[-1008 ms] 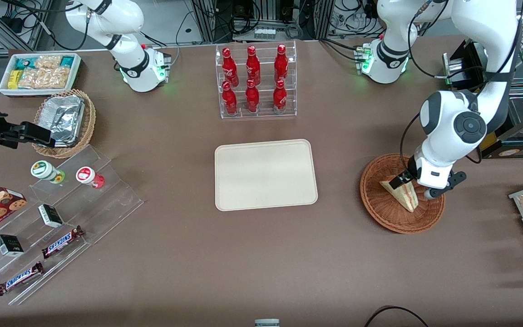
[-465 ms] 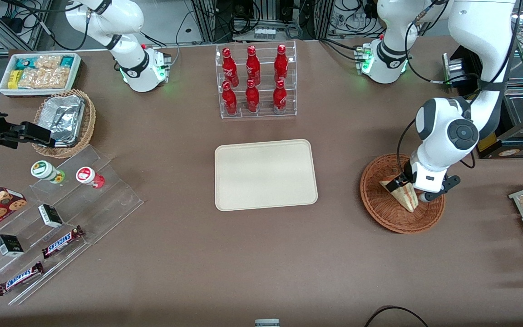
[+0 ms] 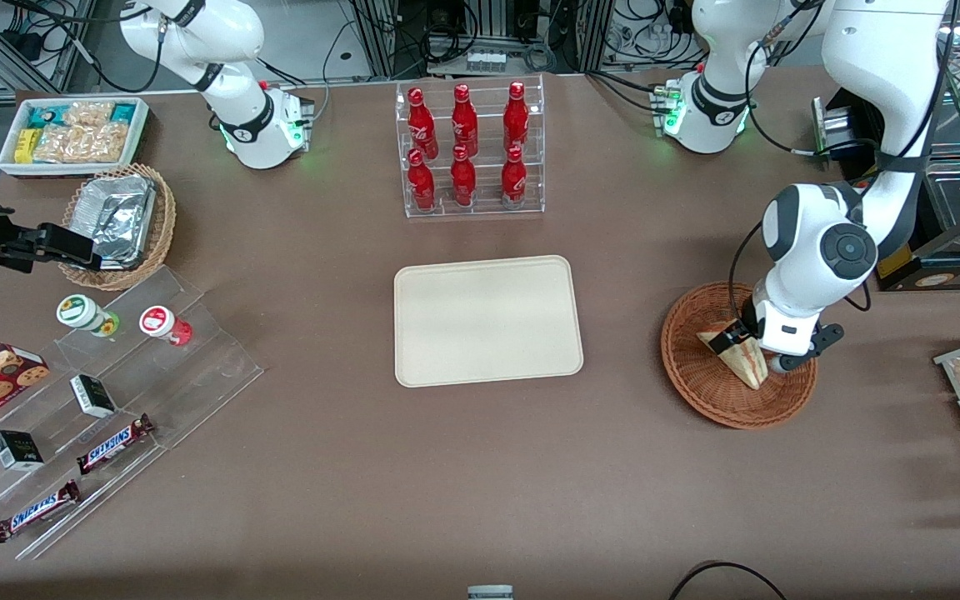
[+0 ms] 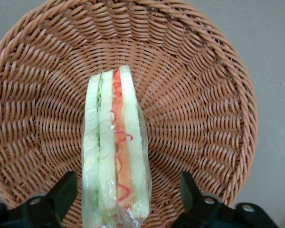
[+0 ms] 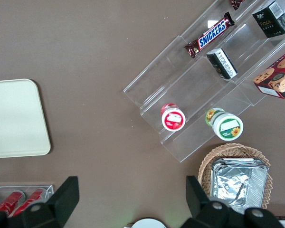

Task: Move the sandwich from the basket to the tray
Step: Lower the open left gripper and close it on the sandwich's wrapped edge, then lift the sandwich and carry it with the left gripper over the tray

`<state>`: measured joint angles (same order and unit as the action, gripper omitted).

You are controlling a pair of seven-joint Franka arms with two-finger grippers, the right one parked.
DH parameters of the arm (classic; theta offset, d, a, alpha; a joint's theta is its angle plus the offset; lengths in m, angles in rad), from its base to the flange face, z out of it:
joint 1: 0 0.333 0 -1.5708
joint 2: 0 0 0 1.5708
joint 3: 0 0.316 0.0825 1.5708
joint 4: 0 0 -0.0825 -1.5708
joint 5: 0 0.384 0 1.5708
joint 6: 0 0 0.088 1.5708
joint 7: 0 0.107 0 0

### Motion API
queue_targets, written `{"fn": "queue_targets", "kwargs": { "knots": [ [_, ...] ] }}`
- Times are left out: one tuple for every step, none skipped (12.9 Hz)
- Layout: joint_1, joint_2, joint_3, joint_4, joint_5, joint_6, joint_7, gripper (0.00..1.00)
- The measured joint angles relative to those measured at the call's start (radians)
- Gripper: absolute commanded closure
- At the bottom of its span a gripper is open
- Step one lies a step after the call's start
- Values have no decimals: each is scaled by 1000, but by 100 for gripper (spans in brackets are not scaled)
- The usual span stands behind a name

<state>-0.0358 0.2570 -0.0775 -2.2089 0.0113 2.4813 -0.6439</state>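
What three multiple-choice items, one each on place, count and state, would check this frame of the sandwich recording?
1. Where is the sandwich?
A. in the basket
B. on the tray
C. on the bare table

2. How many red bottles stand in the clear rack?
A. four
B. six
C. eight

3. How is the gripper set?
A. shut on the sandwich
B. open, a finger on each side of the sandwich
C. open above the tray

Key: 1 A, wicker surrounds it; 2 B, two rows of three; 3 B, gaps show between fingers and bread.
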Motion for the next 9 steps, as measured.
{"fn": "queue_targets", "kwargs": {
  "knots": [
    [0, 3, 0, 0, 0, 1, 0, 100],
    [0, 5, 0, 0, 0, 1, 0, 100],
    [0, 6, 0, 0, 0, 1, 0, 100],
    [0, 6, 1, 0, 0, 1, 0, 100],
    [0, 5, 1, 0, 0, 2, 0, 100],
    [0, 3, 1, 0, 0, 2, 0, 100],
    [0, -1, 1, 1, 1, -2, 0, 100],
    [0, -9, 0, 3, 12, -11, 1, 100],
    [-1, -21, -1, 8, 35, -34, 1, 100]
  ]
}}
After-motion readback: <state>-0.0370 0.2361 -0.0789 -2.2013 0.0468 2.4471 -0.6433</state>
